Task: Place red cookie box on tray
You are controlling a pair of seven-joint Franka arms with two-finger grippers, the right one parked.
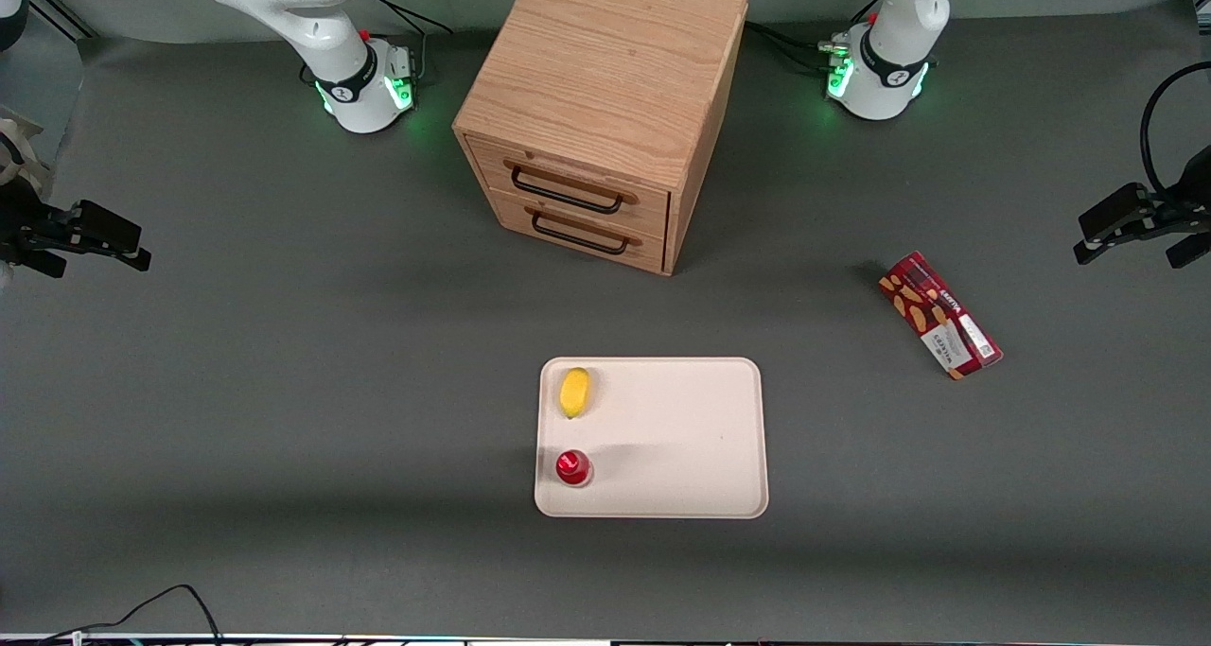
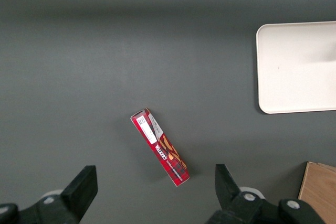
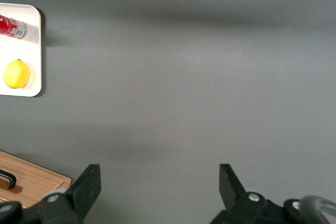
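Hanging well above the worktop (image 1: 284,362) at the working arm's end, the gripper (image 2: 155,190) is holding its two black fingers (image 2: 84,184) spread wide, with nothing between them. In the front view the same gripper (image 1: 1135,225) is showing at the edge of the frame, clear of everything on the worktop.

The red cookie box (image 2: 160,147) is lying flat on the grey worktop, below the gripper and roughly between the lines of its fingers, turned at a slant. Its end with the white label is pointing toward the front camera, and the end with the cookie pictures is pointing toward the arm bases. Nothing is touching the red cookie box (image 1: 938,315).

The tray (image 1: 681,438) is sitting flat on the worktop, well apart from the box, nearer the middle of the table and nearer the front camera than the drawer cabinet (image 1: 601,107). Only part of the tray (image 2: 294,72) is showing in the left wrist view.

A lemon (image 1: 574,392) and a red-capped bottle (image 1: 572,467) are resting on the tray, both along the edge facing the parked arm's end, with the bottle nearer the front camera than the lemon. Most of the tray's surface is lying bare.

The wooden cabinet is standing between the two arm bases, its two drawers shut, each with a dark handle (image 1: 568,192).
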